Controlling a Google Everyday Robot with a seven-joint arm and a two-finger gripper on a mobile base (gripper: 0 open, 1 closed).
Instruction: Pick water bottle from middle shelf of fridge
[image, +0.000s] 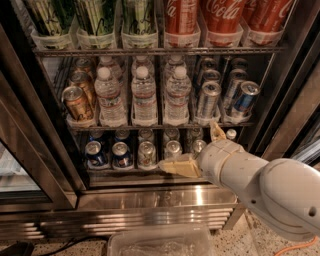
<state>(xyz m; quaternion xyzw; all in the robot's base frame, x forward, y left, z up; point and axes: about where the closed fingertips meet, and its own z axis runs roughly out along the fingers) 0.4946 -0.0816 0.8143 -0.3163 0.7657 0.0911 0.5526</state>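
Note:
The fridge (150, 197) stands open in front of me. Its middle shelf (160, 125) holds three clear water bottles with white caps in lane trays: left (109, 97), middle (144, 95) and right (176, 94). More of them stand behind. My gripper (197, 148) is on a white arm coming in from the lower right. It hangs in front of the lower shelf, below and right of the right bottle. Its tan fingers (179, 165) are spread apart and hold nothing.
Gold cans (77, 102) stand left of the bottles and silver and blue cans (208, 100) stand right of them. Cola cans (222, 17) and green cans fill the top shelf. Small cans (121, 154) line the lower shelf. A clear bin (160, 242) sits on the floor below.

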